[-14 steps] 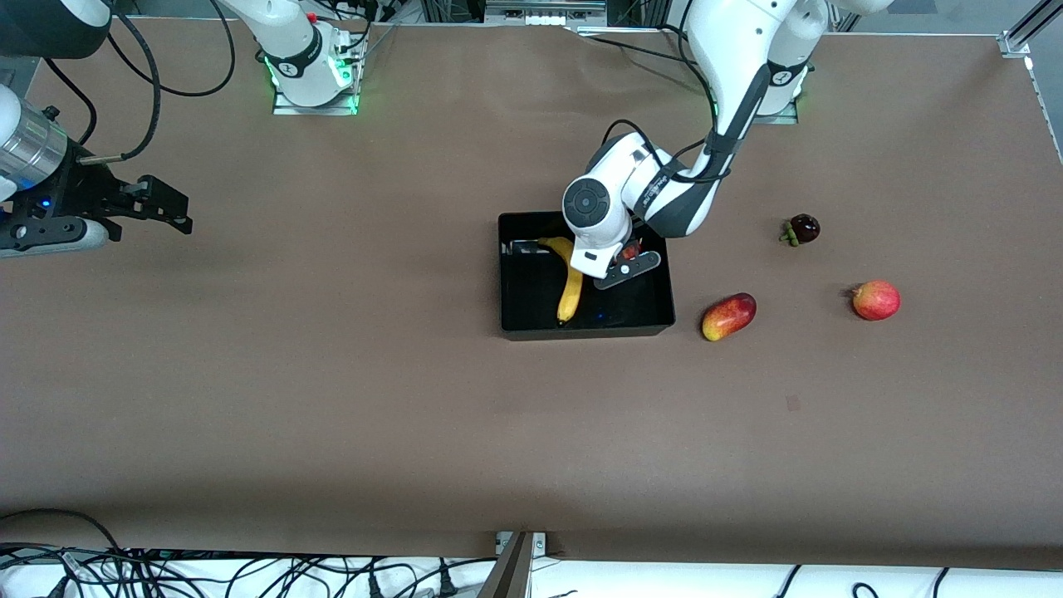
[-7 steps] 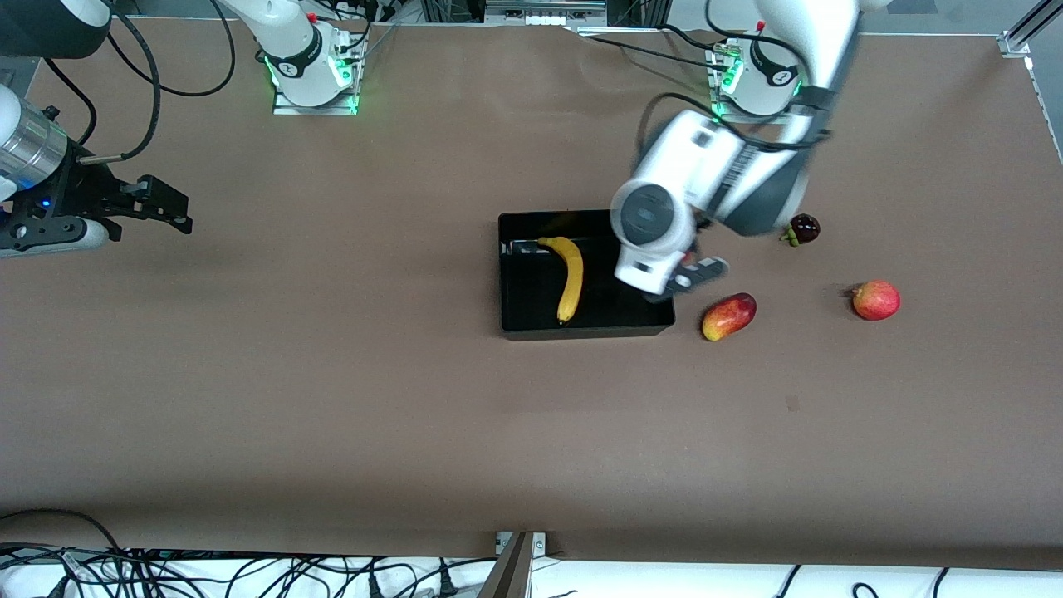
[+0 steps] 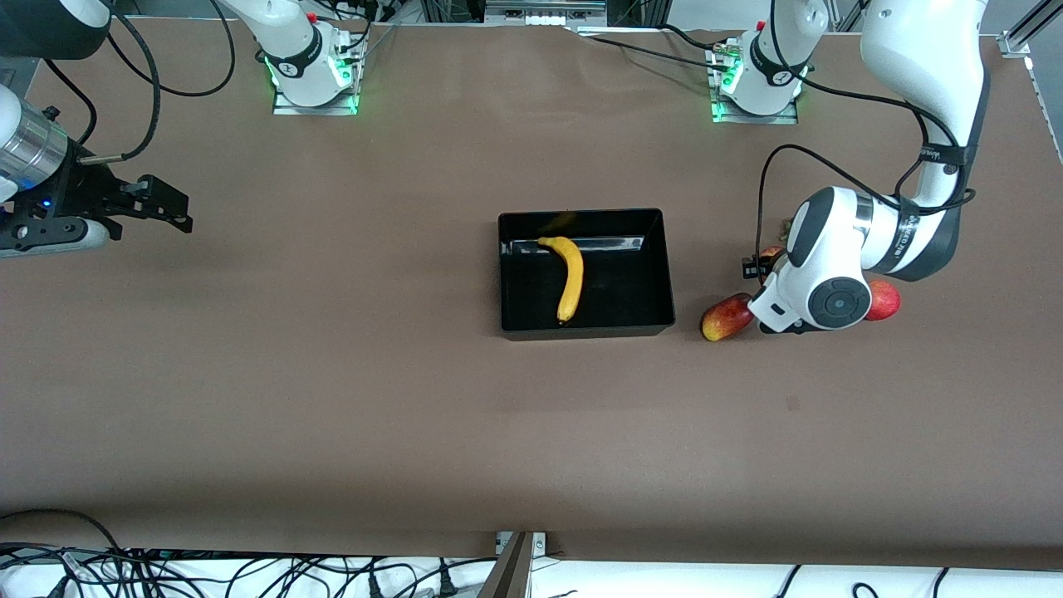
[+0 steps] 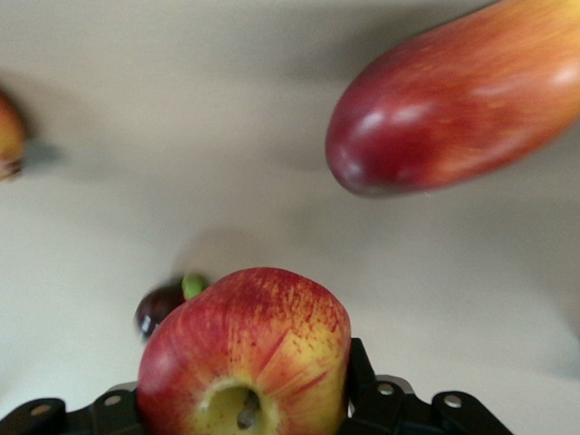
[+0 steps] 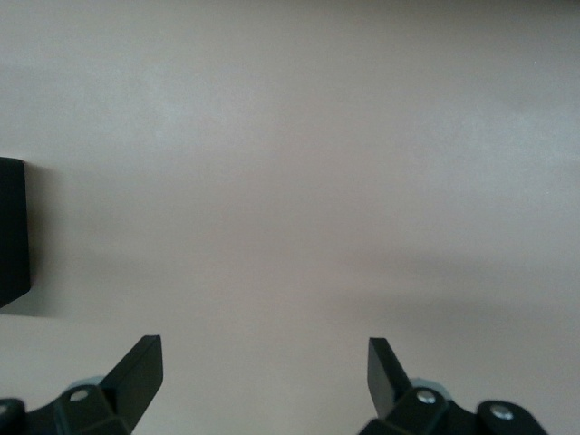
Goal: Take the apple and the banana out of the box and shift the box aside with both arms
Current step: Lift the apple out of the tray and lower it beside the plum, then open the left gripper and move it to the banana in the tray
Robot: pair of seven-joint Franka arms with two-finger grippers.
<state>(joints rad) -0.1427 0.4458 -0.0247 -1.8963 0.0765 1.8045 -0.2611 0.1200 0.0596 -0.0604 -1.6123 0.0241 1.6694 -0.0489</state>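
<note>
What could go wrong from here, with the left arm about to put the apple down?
1. The left gripper holds the apple over a crowded patch: mango, pink-red fruit and a dark fruit lie close. Setting it down may knock one rolling.
2. A round apple may roll once released.
3. The banana is in the box; the right gripper waits open.

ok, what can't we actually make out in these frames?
- Front view: left tool and most of the apple hidden under the arm's wrist.
- Front view: dark fruit mostly covered by that arm.
- Left wrist view: mango blurred, cut by the edge.
- Right wrist view: box mostly out of frame.
</note>
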